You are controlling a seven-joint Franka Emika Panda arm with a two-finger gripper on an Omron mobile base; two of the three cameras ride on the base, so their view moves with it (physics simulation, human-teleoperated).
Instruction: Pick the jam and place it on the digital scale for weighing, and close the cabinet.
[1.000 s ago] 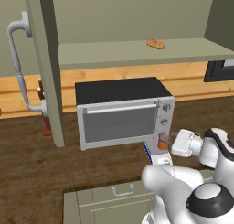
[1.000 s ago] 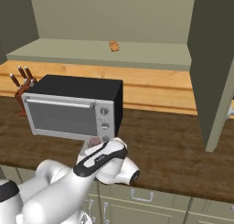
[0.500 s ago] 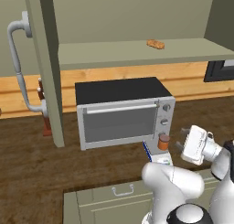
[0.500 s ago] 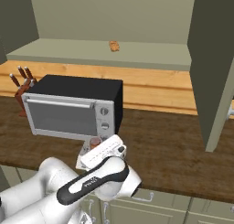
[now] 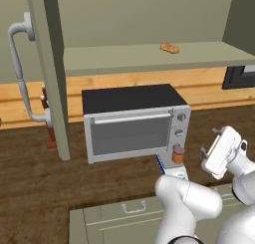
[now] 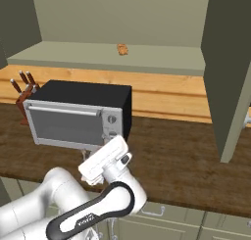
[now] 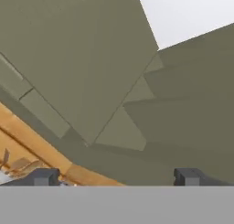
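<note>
The jam (image 5: 178,154), a small orange-brown jar with a darker lid, stands upright on the digital scale (image 5: 174,173) just in front of the toaster oven's knobs. My arm covers part of the scale. My hand (image 5: 222,149) hangs right of the jar and above it, tilted upward and apart from it. My gripper (image 7: 116,177) is open, with nothing between its fingertips (image 7: 43,177), and faces the cabinet's underside. The cabinet stands open: its left door (image 5: 47,73) with the curved handle (image 5: 20,73) swings outward, and so does the right door (image 6: 228,72).
A silver toaster oven (image 5: 134,121) takes up the middle of the wooden counter (image 6: 176,151). A golden pastry (image 5: 169,48) lies on the open cabinet shelf. A knife block (image 6: 23,89) stands left of the oven. Drawers (image 5: 124,213) run below the counter edge.
My hand has lifted away from the jar and swung right and up, turning to point at the cabinet. The jar stays on the scale.
</note>
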